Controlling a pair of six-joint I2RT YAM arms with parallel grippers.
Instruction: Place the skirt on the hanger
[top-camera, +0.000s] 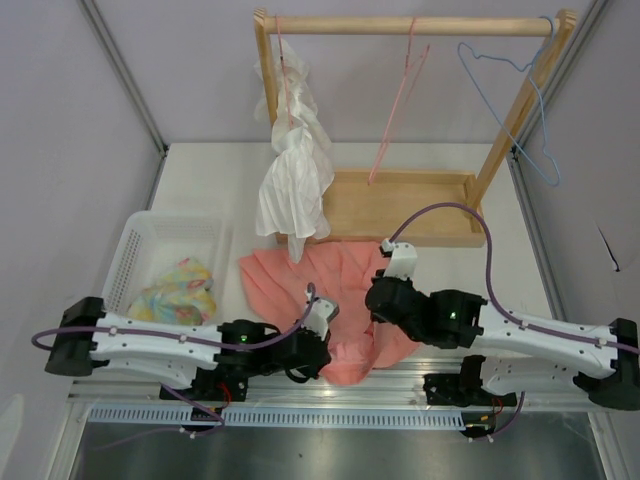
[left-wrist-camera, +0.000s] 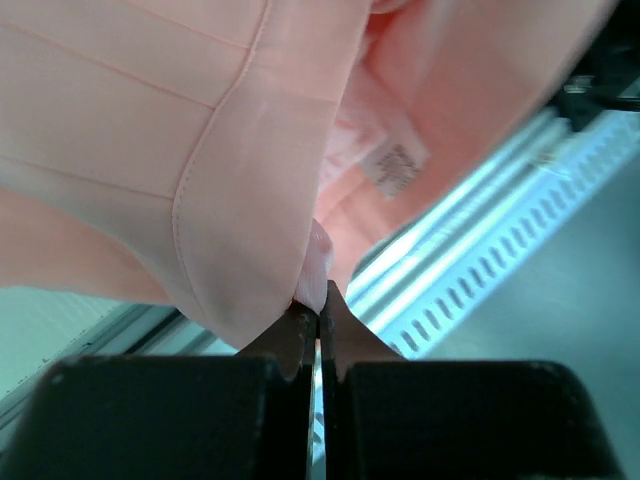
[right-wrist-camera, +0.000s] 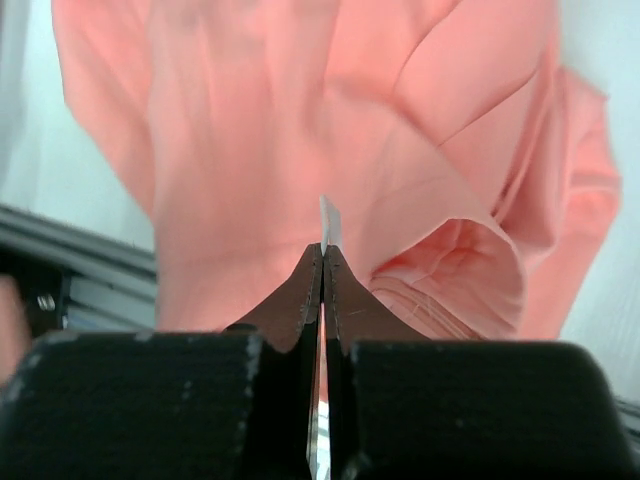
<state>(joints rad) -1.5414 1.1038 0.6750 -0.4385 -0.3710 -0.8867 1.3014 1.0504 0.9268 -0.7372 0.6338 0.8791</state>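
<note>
The skirt (top-camera: 290, 275) lies bunched on the table (top-camera: 200, 180) before the rack (top-camera: 420, 205), the left pincer (left-wrist-camera: 320, 305) shut on its fold, the right pincer (right-wrist-camera: 323, 262) shut on a pale sliver I cannot identify, so grasping seems in hand; next calls for lifting it to the rack's hanger (top-camera: 394, 112).

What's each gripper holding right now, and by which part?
Left gripper pinches a folded edge of the skirt, near its label. Right gripper is shut over the skirt; a hold there cannot be told.
</note>
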